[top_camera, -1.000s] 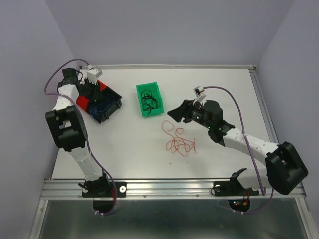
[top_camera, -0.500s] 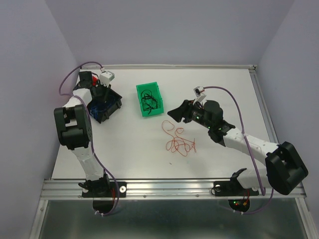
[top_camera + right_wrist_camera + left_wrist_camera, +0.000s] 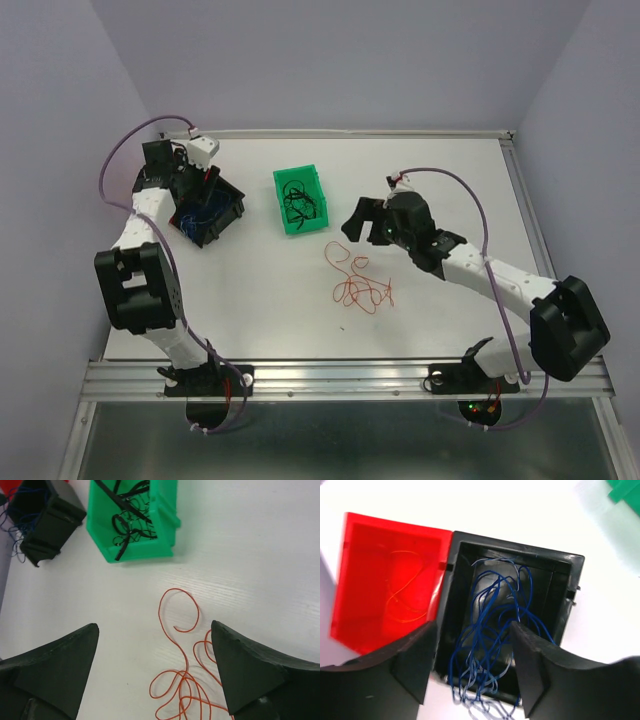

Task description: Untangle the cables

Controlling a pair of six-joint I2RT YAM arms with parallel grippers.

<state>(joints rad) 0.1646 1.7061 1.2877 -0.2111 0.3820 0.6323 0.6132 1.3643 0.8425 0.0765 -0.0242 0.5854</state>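
Observation:
Red cables (image 3: 361, 285) lie in a loose tangle on the white table (image 3: 450, 180); in the right wrist view the red cables (image 3: 186, 677) sit just below my right gripper (image 3: 155, 665), which hovers open over them without touching. Black cables (image 3: 300, 198) are heaped in a green bin (image 3: 284, 181). Blue cables (image 3: 492, 625) fill a black bin (image 3: 565, 595) and spill over its near edge. My left gripper (image 3: 475, 665) hangs open above that bin, its fingers either side of the blue strands, nothing pinched. In the top view the left gripper (image 3: 198, 185) covers the bin's back corner.
A red bin (image 3: 380, 575) holding a thin orange strand stands against the black bin's left side. The green bin (image 3: 135, 525) and black bin (image 3: 45, 520) lie beyond the red tangle. The table's left edge and wall are close to the left arm.
The left gripper has opened over the black bin and its wrist has swung. The right gripper has opened wider and shifted slightly left and back, above the red cables.

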